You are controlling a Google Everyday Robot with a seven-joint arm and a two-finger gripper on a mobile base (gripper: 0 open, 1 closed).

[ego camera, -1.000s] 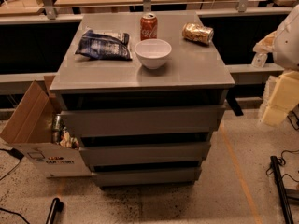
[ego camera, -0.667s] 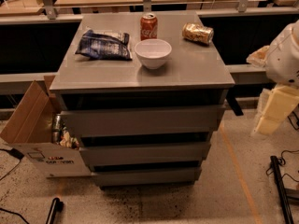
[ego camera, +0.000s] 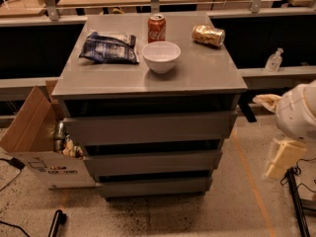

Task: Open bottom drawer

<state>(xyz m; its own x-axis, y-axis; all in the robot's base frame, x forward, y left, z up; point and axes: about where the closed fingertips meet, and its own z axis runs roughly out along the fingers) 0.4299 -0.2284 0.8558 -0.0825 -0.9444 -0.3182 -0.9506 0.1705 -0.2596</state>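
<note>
The grey cabinet [ego camera: 148, 80] has three handleless drawer fronts. The bottom drawer [ego camera: 155, 185] is the lowest and narrowest front, and it sits flush with a dark gap above it. My arm's white body [ego camera: 298, 115] is at the right edge of the view, beside the cabinet and apart from it. The cream-coloured gripper [ego camera: 282, 158] hangs below the arm, at about the height of the cabinet top, well to the right of the drawers. It touches nothing.
On the cabinet top stand a white bowl [ego camera: 161, 56], a red cola can [ego camera: 156, 27], a gold can on its side [ego camera: 208, 35] and a blue chip bag [ego camera: 109, 47]. An open cardboard box [ego camera: 37, 142] stands on the floor at left. A black stand [ego camera: 296, 201] is at right.
My arm and gripper have moved down and a little to the left, toward the cabinet's right side. The drawers and the things on top have not moved.
</note>
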